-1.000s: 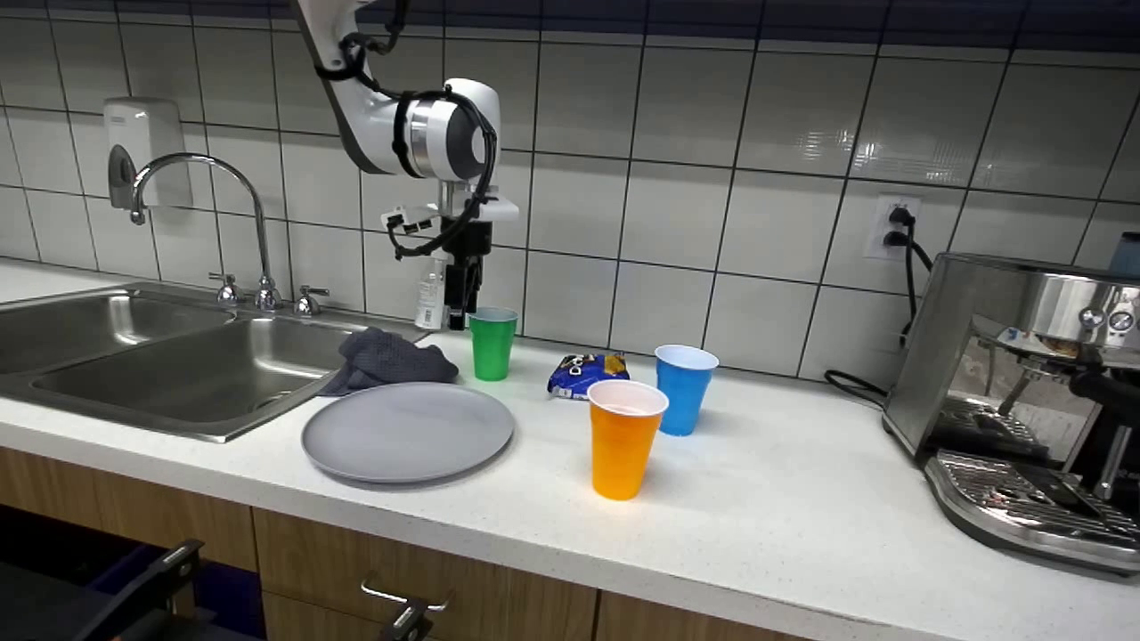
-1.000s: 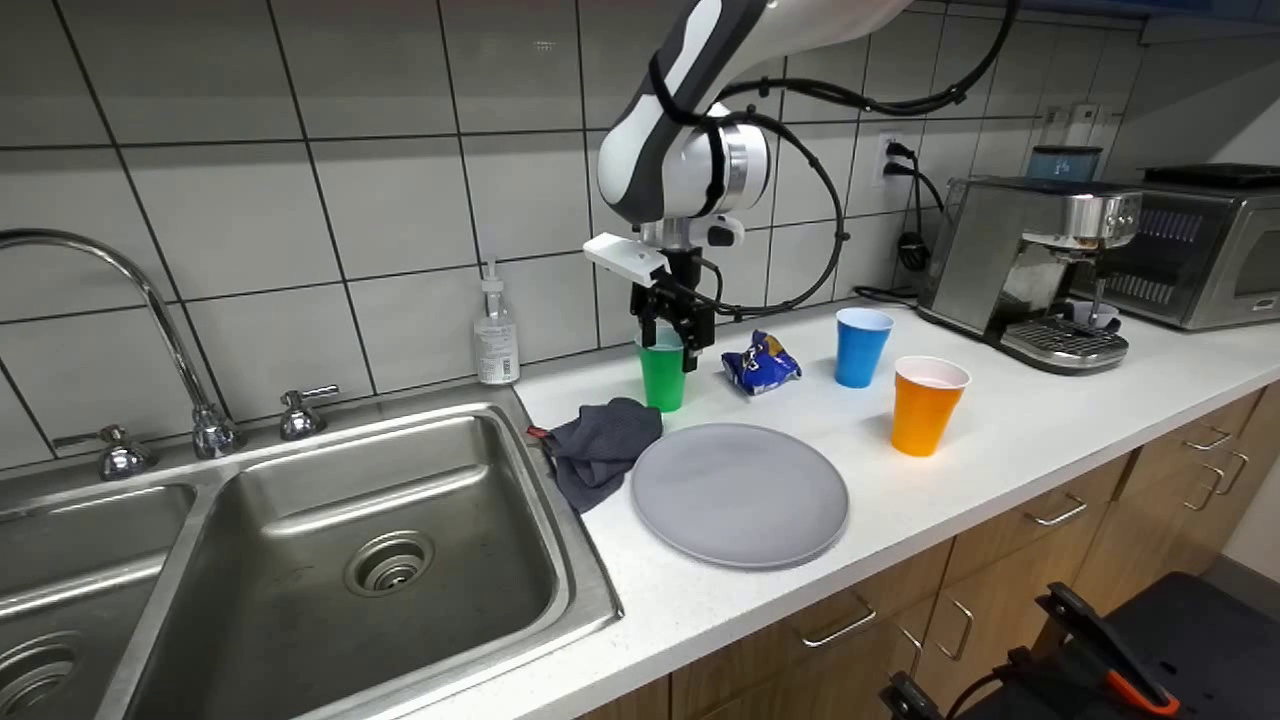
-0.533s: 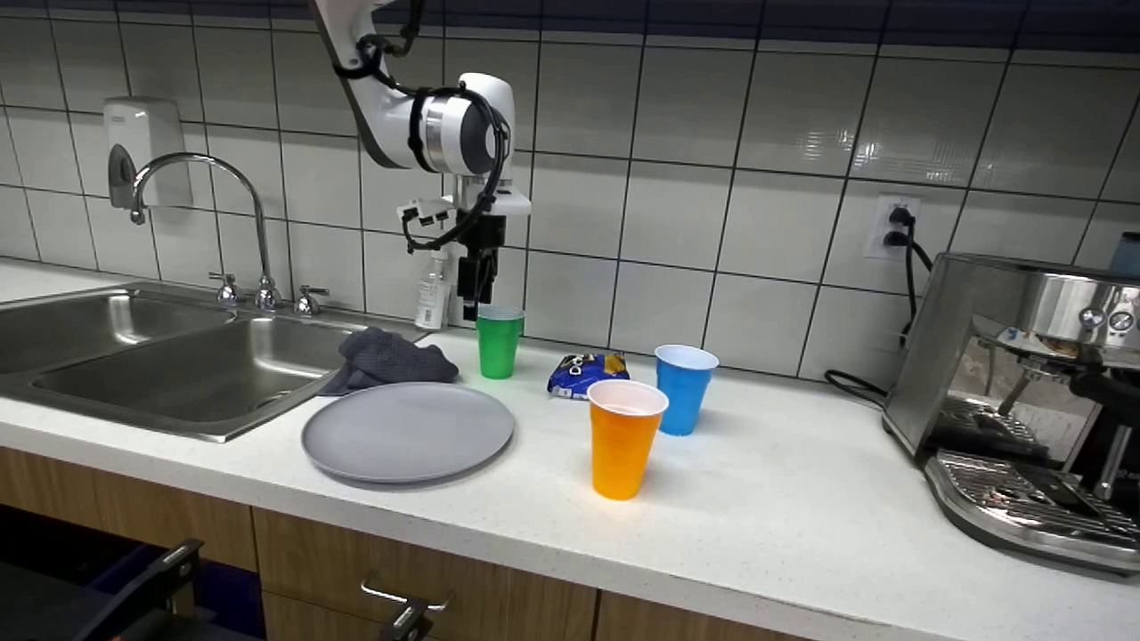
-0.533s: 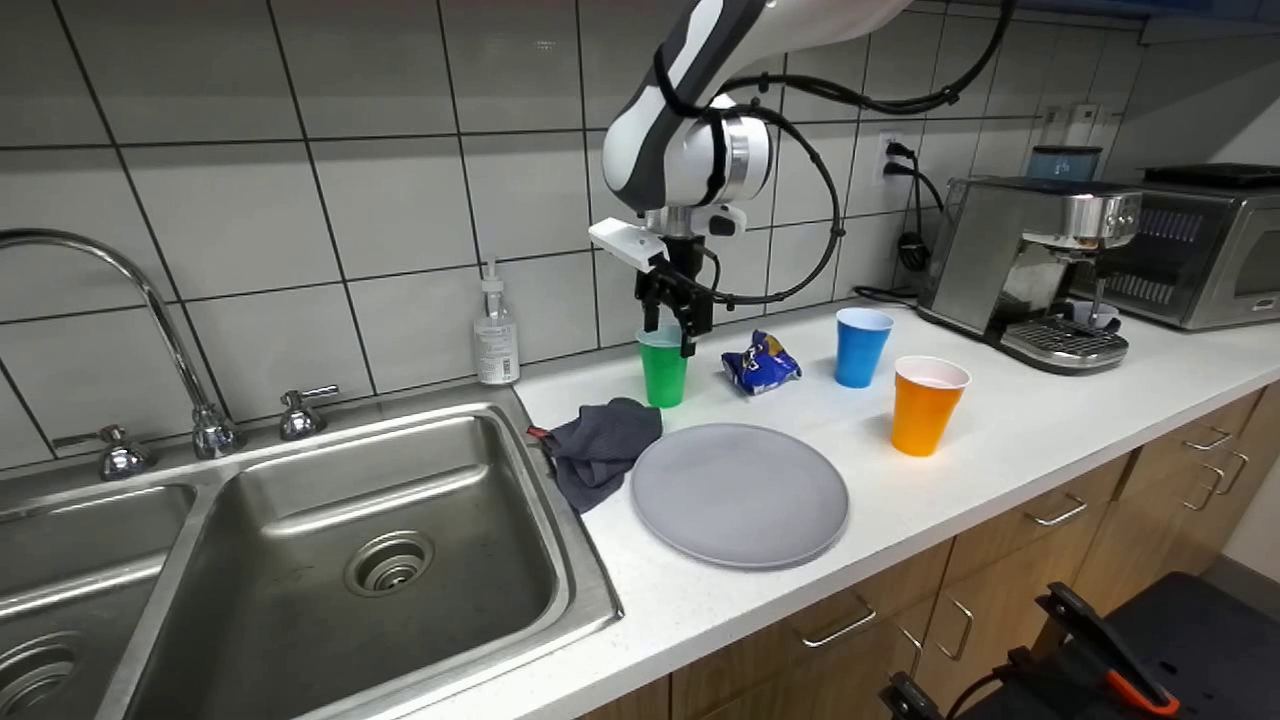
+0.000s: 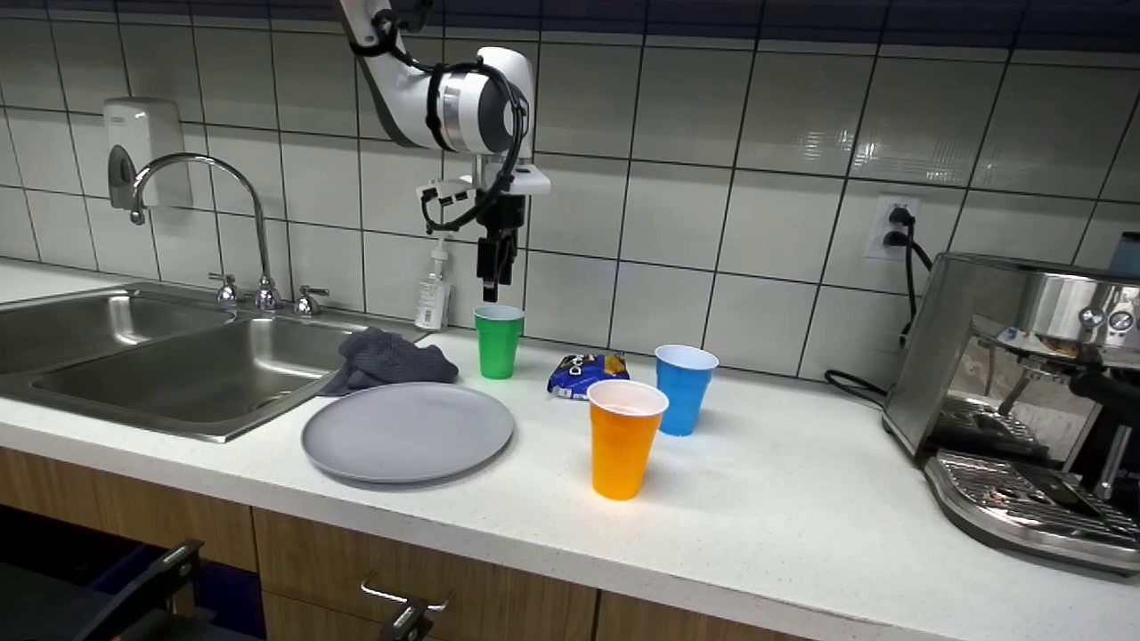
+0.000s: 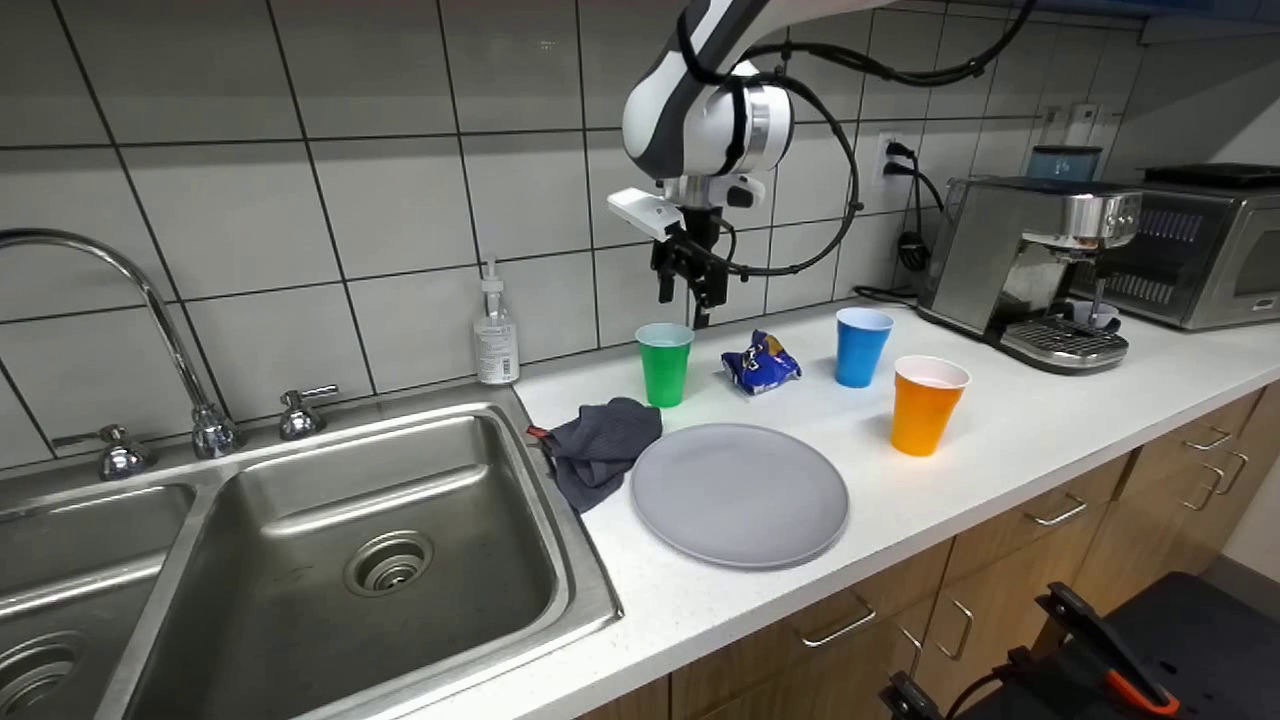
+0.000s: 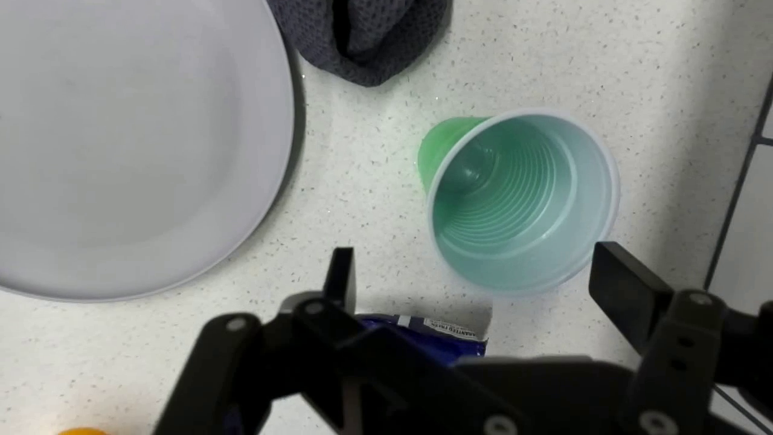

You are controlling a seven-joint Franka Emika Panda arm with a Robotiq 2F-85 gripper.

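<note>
The black two-fingered claw (image 6: 684,306) hangs with its fingers spread wide and nothing between them, above a tapered green plastic cup (image 6: 665,372) with a pale inside, which stands on the speckled white surface (image 7: 356,199), below the claw and a little toward the crumpled dark grey textured cloth (image 6: 600,450). Working well over this cup would seem to call for straight vertical moves with the fingers wide and clear of the rim, for in the wrist view the finger nearest the white tiled wall (image 7: 752,241) appears to overlap the rim's edge, and a sideways sweep low down could tip a cup that looks light; any grip would likely need the rim centred first, by easing the claw toward the cloth, then only a gentle squeeze on its thin-looking walls. The crumpled blue foil packet (image 6: 762,366) lies below the claw too, on the side away from the cloth. The cup is upright, its long axis vertical, narrow base down and round mouth facing up toward the claw; its slant in the wrist view probably comes from the viewing angle
</note>
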